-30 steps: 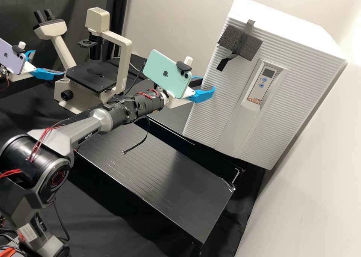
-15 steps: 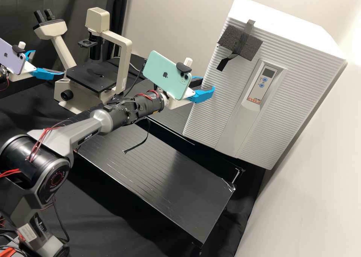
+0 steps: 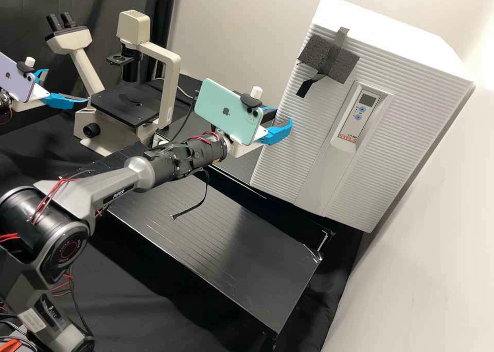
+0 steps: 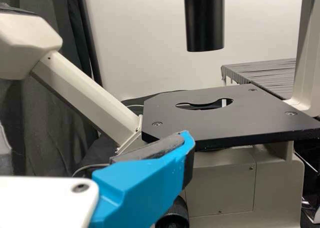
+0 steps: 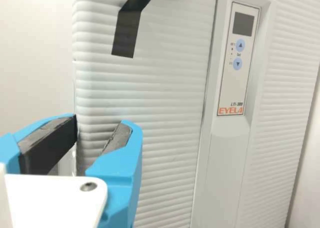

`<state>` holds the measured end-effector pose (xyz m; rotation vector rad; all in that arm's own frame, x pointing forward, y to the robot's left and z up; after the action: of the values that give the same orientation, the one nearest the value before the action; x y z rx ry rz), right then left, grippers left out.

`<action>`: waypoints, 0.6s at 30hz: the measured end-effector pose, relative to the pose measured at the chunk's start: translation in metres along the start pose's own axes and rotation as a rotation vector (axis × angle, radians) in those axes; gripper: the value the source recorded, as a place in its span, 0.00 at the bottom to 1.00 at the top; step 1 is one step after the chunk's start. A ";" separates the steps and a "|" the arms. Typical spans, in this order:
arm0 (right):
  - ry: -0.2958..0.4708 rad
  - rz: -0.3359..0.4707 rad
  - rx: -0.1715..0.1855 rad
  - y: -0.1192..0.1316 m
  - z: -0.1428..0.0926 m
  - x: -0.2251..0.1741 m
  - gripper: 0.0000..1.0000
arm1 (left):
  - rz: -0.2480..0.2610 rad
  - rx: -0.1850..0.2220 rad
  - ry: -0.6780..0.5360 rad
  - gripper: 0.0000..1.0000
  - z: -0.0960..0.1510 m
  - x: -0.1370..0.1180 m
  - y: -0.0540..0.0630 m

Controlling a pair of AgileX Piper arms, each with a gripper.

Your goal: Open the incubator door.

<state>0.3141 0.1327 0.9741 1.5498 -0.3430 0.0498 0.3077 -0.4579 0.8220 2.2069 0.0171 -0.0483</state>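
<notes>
white incubator door (image 3: 288, 159) looks shut, and my right jaws stand apart at its edge

my right gripper (image 3: 284, 115) is up beside the door, at the edge away from the wall (image 3: 432, 269). its jaws are spread, with nothing held between them; the right wrist view shows the door's edge through the opening. whether either jaw touches it, i cannot tell. the incubator (image 3: 396, 28) stands past the black platform (image 3: 206, 228), with a grey control panel (image 3: 352, 124) on its front and dark foam (image 3: 346, 66) taped above.

my left gripper (image 3: 68, 86) is well apart from all that, over by the cream microscope (image 3: 165, 84). its jaws are parted too, and empty. in the left wrist view, one of them sits near the microscope's black stage (image 4: 190, 118).

i carry a mint phone (image 3: 221, 107) on the right gripper and a lilac phone (image 3: 18, 74) on the left. behind the microscope hangs a dark curtain (image 3: 51, 7).
</notes>
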 end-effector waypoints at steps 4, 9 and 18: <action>0.002 -0.003 -0.016 0.000 0.003 -0.002 0.00 | 0.000 0.000 0.000 1.00 0.000 0.000 0.000; 0.002 -0.004 -0.003 0.006 0.006 -0.009 0.00 | 0.000 0.000 0.000 1.00 0.000 0.000 0.000; -0.004 -0.021 0.010 0.008 0.008 -0.010 0.00 | 0.000 0.000 0.000 1.00 0.000 0.000 0.000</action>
<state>0.3009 0.1266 0.9796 1.5637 -0.3301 0.0321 0.3077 -0.4579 0.8220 2.2069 0.0171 -0.0483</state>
